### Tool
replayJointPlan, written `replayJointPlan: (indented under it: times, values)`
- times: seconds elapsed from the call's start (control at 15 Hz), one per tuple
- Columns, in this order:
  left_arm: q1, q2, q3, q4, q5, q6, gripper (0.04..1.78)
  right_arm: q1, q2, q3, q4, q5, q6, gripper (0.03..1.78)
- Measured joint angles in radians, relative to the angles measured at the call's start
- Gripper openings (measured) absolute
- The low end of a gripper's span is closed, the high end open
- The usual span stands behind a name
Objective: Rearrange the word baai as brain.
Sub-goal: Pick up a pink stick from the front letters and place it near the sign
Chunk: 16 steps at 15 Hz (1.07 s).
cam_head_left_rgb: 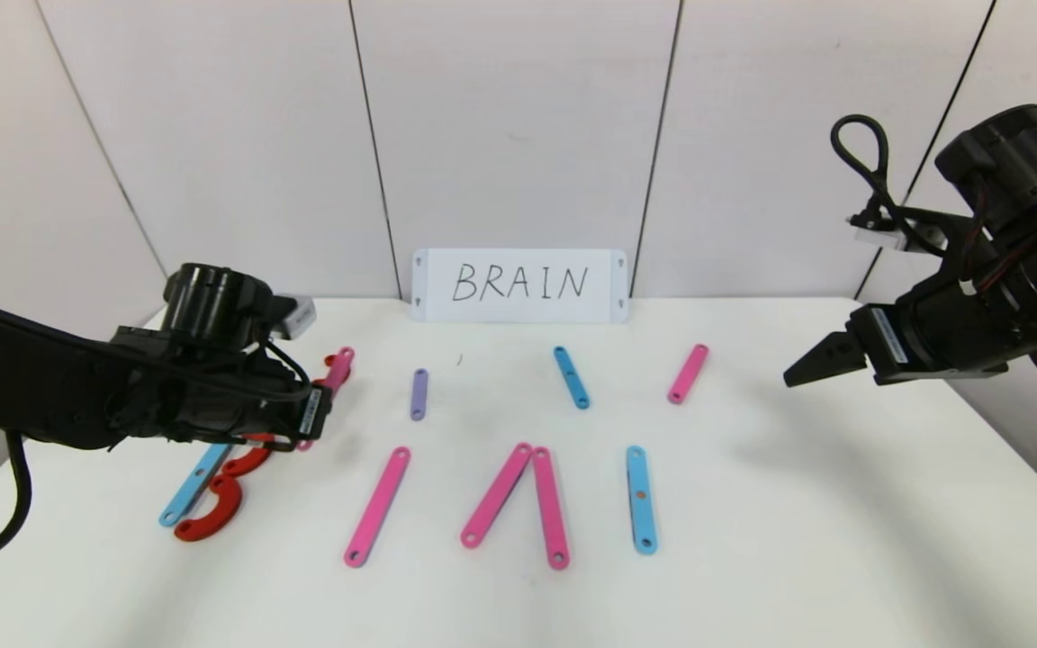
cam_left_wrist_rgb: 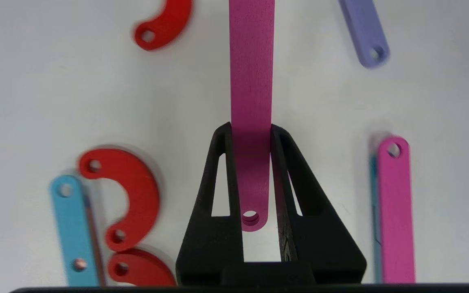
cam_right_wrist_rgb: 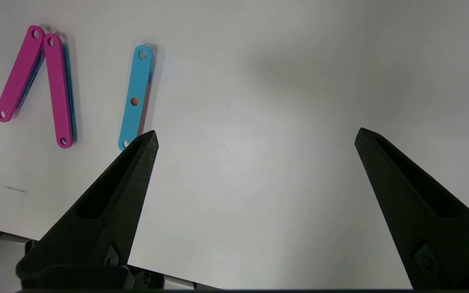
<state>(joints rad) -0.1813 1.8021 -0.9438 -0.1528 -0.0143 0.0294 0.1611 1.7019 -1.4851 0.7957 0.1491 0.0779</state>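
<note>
Grip first — your left gripper (cam_left_wrist_rgb: pixel 250 130) is clamped on a pink strip (cam_left_wrist_rgb: pixel 251 81), above the table's (cam_head_left_rgb: pixel 843 540) left side near the red curves (cam_left_wrist_rgb: pixel 130 203). Your right gripper (cam_right_wrist_rgb: pixel 255 138) hangs wide apart, holding nothing, over the right side.

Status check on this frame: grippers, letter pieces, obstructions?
Left gripper shut on pink strip, near red curves. Right gripper open, parked right. Nothing blocking.
</note>
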Motion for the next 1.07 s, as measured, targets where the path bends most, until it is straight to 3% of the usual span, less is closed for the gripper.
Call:
replayJointPlan:
  times: [0.53, 1.07]
  values:
    - [0.21, 0.076, -0.195, -0.053, 0.041, -0.017, 0.27, 0.011, 0.003, 0.008, 0.0, 0.0, -0.001, 1.7]
    - [0.281, 0.267, -0.324, -0.083, 0.043, -0.011, 0.27, 0.011, 0.008, 0.008, 0.0, -0.001, -0.002, 1.7]
